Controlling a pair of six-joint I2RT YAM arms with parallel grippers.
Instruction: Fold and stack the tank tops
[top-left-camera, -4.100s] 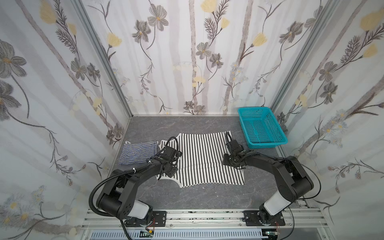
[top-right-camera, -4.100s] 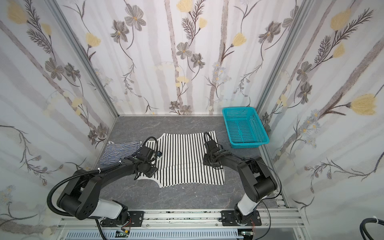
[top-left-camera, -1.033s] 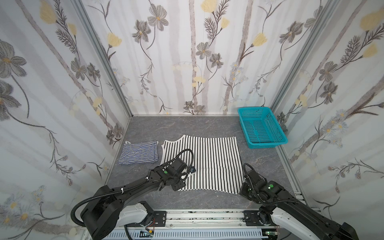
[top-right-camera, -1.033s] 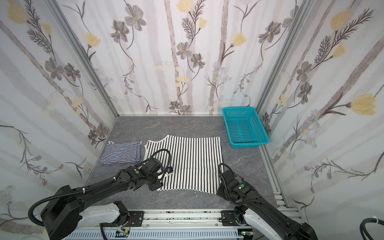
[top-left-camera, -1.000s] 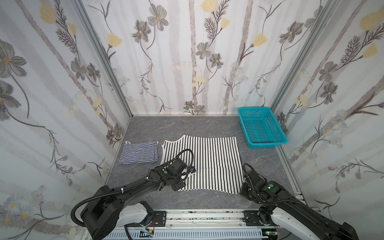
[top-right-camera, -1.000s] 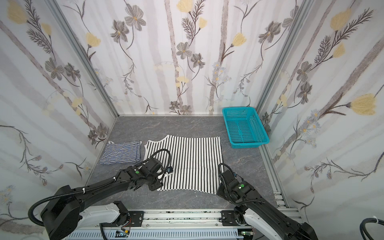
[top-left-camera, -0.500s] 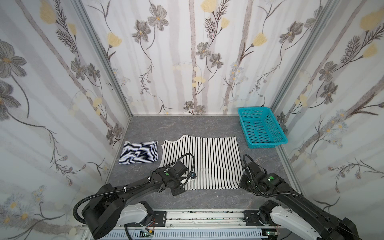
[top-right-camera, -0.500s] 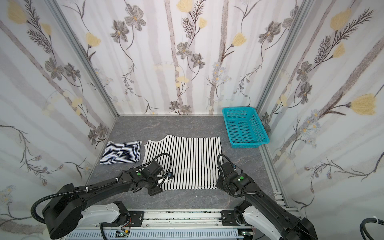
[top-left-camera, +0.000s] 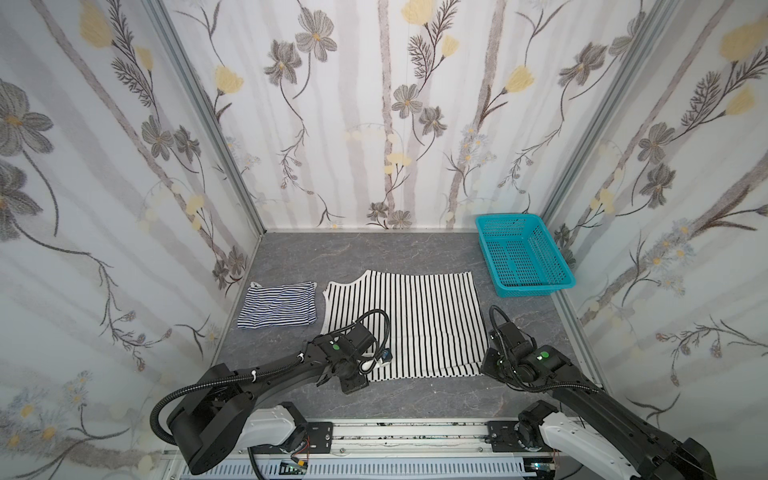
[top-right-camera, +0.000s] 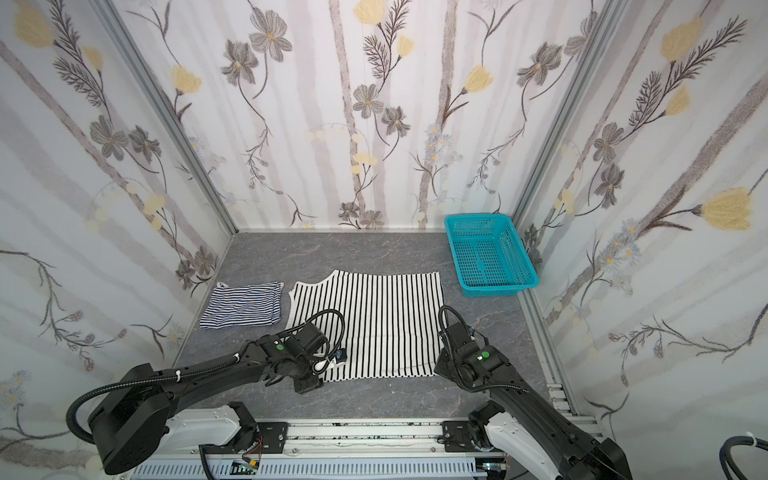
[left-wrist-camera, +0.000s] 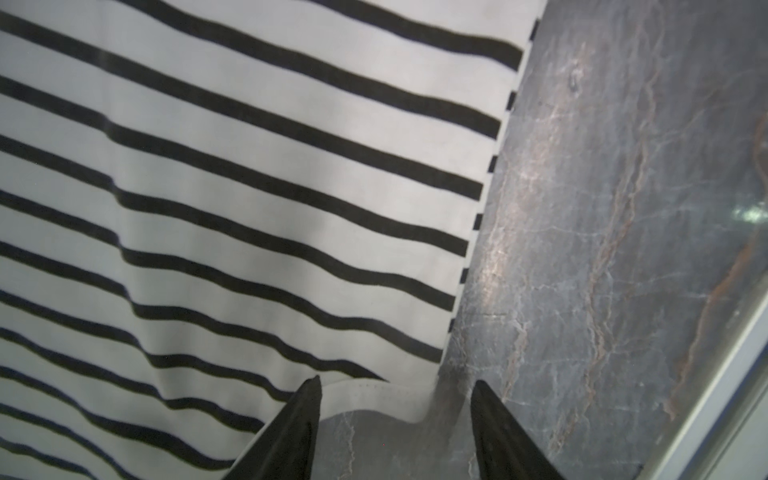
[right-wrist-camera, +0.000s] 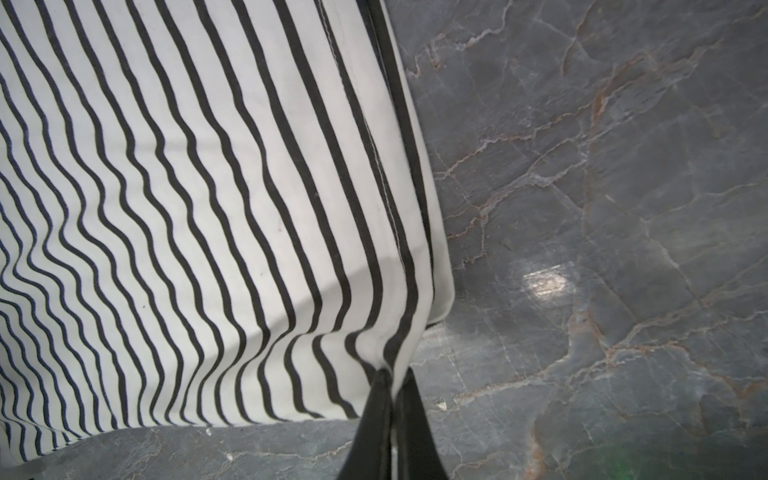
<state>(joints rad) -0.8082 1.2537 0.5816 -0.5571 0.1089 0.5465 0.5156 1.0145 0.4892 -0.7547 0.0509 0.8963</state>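
On the grey marbled counter (top-left-camera: 374, 257), the wide-striped tank top (top-left-camera: 419, 316) lies spread flat at the centre. Its stripes run front to back and its near edge faces the arm bases. A teal basket (top-left-camera: 536, 287) stands at the back right, well apart from the garment. The navy-striped tank top (top-left-camera: 278, 307) lies folded just beside the left edge of the larger garment, with a narrow strip of counter visible between them. No stack is formed yet.

The right fingers (right-wrist-camera: 376, 415) are closed on the near right corner of the wide-striped tank top, and the cloth gathers into ridges toward the pinch. The left fingers (left-wrist-camera: 297, 424) stand apart at the near left corner. The white hem lies between them and is not clamped.

Probable faults from this state:

1. Uneven lift. Only one corner is secured. If the right side rises before the left fingers close, the near edge is likely to skew and the fold line to run diagonally.
2. Partial grip. The left fingers straddle only the hem band. Closing there may catch one layer alone, so the lower layer would trail on the counter.
3. Slip. The right pinch holds very little cloth, so tension across the garment could pull the corner free.
4. Disturbance. A sideways drag to the left could push into the navy-striped tank top and undo its fold.
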